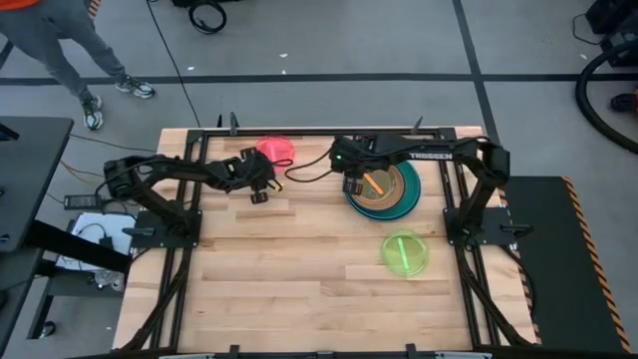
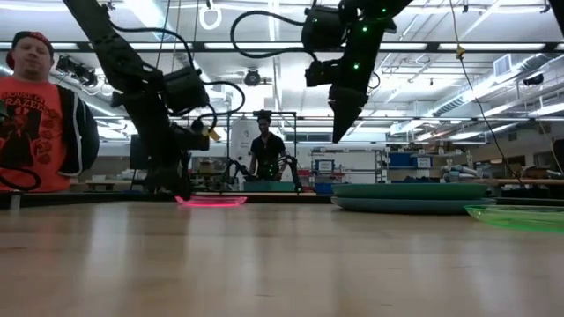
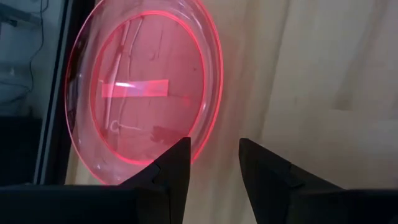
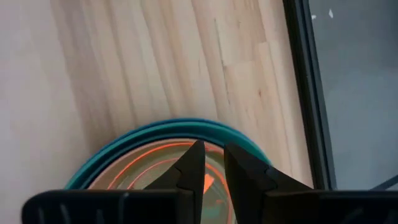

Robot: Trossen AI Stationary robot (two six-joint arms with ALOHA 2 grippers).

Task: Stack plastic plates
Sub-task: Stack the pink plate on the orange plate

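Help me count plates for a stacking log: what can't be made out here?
- Stack, high view: the right gripper covers part of it; the number of layers under the orange plate is unclear.
- Stack, right wrist view: cut off by the bottom edge, behind the fingers.
- Pink plate, high view: partly hidden by the left arm.
- Lime green plate, low view: cut off by the right edge.

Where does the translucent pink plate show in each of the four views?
High view: the pink plate lies at the table's far edge, beside the left tool.
Low view: a thin pink sliver on the far tabletop, left of centre.
Left wrist view: it fills the upper left, just beyond the tool's open fingers.
Right wrist view: not in it.
Shared landmark: the teal plate stack, also seen low.
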